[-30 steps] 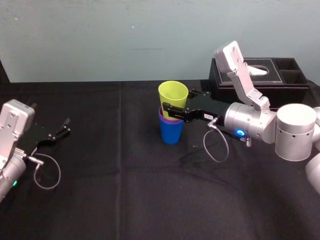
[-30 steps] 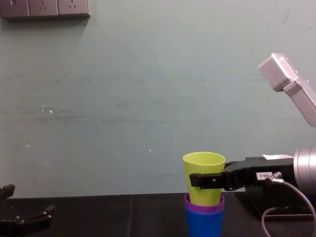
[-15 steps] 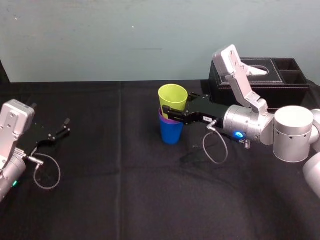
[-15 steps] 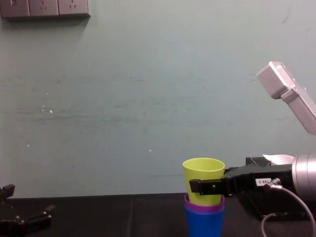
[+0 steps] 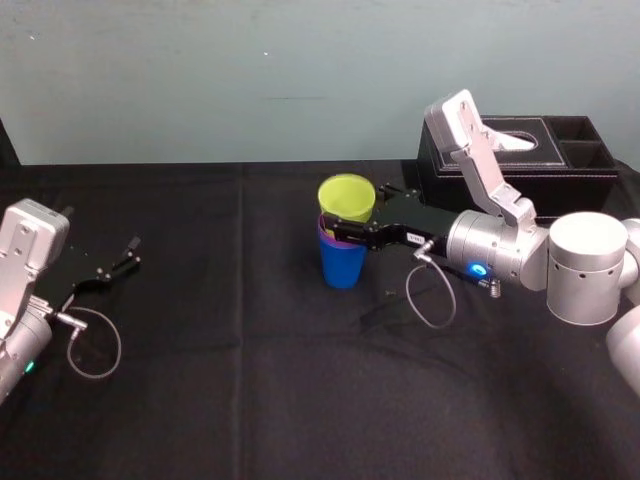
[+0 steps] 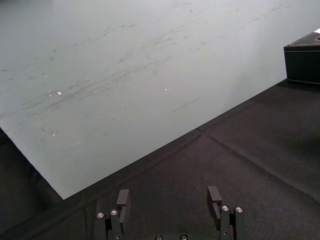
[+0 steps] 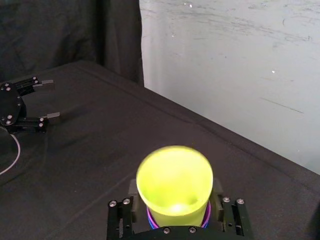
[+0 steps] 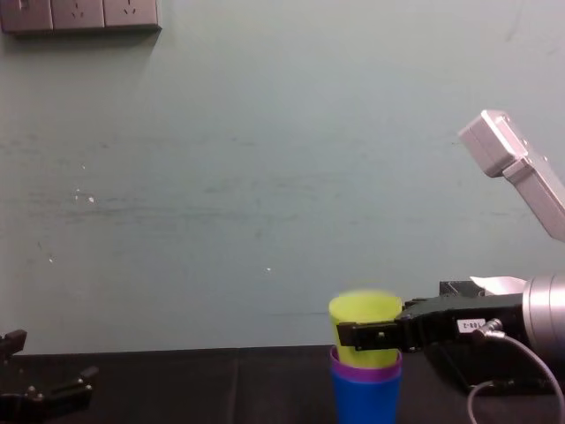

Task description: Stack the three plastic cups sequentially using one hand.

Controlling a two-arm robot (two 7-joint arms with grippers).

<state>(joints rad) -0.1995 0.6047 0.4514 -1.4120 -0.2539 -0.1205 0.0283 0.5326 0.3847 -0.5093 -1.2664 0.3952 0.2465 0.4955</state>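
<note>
The three plastic cups stand nested at the table's middle: a blue cup [image 5: 343,265] at the bottom, a purple cup [image 5: 325,236] showing as a rim, and a yellow-green cup [image 5: 347,197] on top, blurred by motion. My right gripper [image 5: 345,226], the hand with the white label, reaches in from the right. It straddles the yellow-green cup [image 7: 174,175], and its fingers [image 7: 218,194] stand open, slightly off the cup's sides. In the chest view the yellow-green cup [image 8: 365,309] still sits high in the purple cup [image 8: 366,372]. My left gripper [image 5: 128,253] rests open at the far left.
A black tissue box [image 5: 520,150] with side compartments stands at the back right, behind my right arm. A loose cable loop [image 5: 430,295] hangs under the right wrist. The black tablecloth [image 5: 250,370] stretches bare between the cups and the left gripper [image 6: 169,197].
The right gripper lowered the yellow-green cup toward the stack, then its fingers widened. The cup has slid down deeper into the purple one. The left arm has not moved.
</note>
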